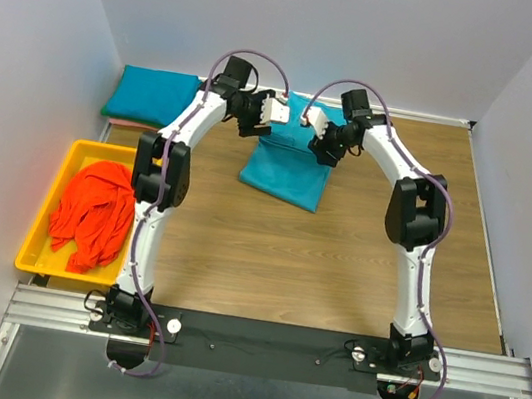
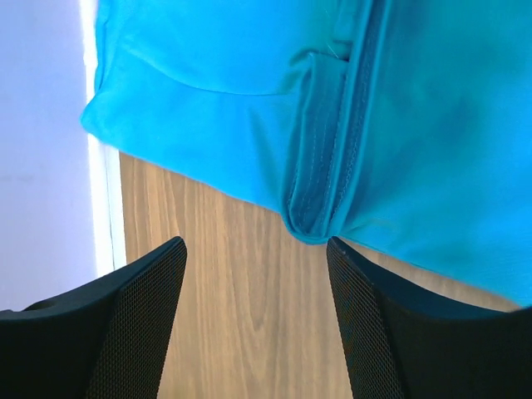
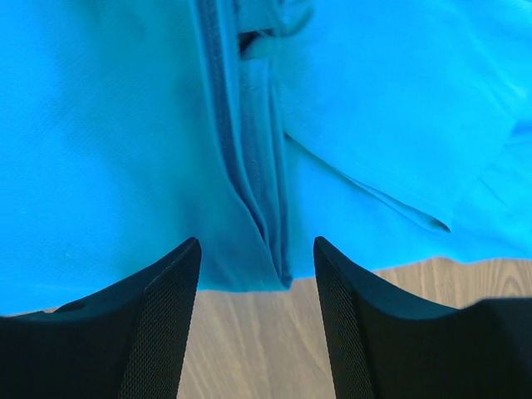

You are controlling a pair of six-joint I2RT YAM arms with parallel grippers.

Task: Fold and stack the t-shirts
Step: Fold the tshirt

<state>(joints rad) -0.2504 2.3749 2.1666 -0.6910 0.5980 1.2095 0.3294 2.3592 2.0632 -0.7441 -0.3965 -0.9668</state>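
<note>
T-shirt (image 1: 285, 172) in teal folded on table (image 1: 337, 261), left claw (image 2: 255, 249) parted, right claw (image 3: 258, 245) parted, both empty above its edge

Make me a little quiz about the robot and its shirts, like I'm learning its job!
1. True or false: the left gripper and the right gripper both stand open beside the half-folded teal-blue cloth t-shirt.
2. Where do the orange-red cloth t-shirts lie? A) draped on an arm B) in the yellow plastic tray C) hung on a wall
3. Fill in: the neatly folded teal-blue cloth t-shirt rests at the far-____ corner of the wooden table.
Key: 1 true; 2 B; 3 left.
</note>
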